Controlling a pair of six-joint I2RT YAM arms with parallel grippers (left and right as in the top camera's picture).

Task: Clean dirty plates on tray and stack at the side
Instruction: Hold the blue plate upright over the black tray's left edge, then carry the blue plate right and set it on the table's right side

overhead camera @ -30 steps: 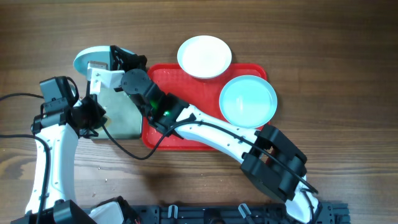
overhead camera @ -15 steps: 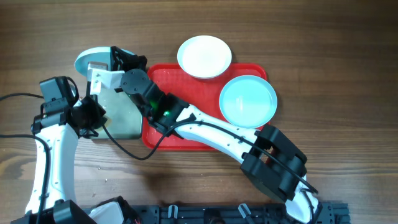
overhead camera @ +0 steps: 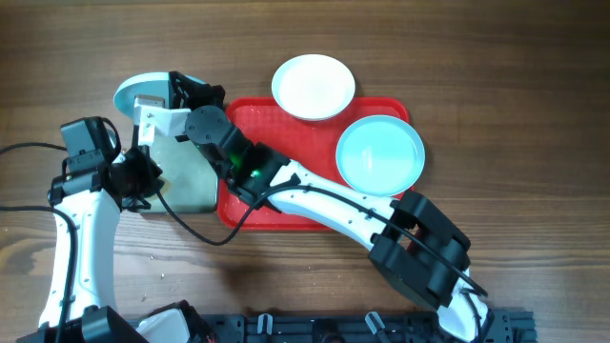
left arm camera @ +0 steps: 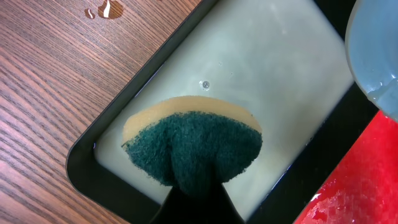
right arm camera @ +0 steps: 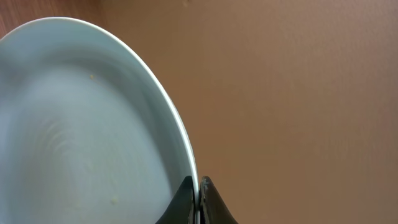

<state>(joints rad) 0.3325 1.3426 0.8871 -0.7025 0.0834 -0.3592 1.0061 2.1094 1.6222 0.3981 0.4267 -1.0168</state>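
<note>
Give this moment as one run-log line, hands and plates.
left hand: holds sponge over black-rimmed tray | right hand: shut on aqua plate rim | red tray: second aqua plate; white plate overlaps edge

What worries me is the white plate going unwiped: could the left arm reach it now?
Probably not directly: the right arm stretches across the red tray between the left fingers, shut on the sponge, and the white plate.

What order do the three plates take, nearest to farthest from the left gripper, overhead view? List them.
From the left gripper:
1. Held aqua plate, in the right gripper, top left.
2. White plate, far edge of the red tray.
3. Second aqua plate, on the tray's right side.
</note>
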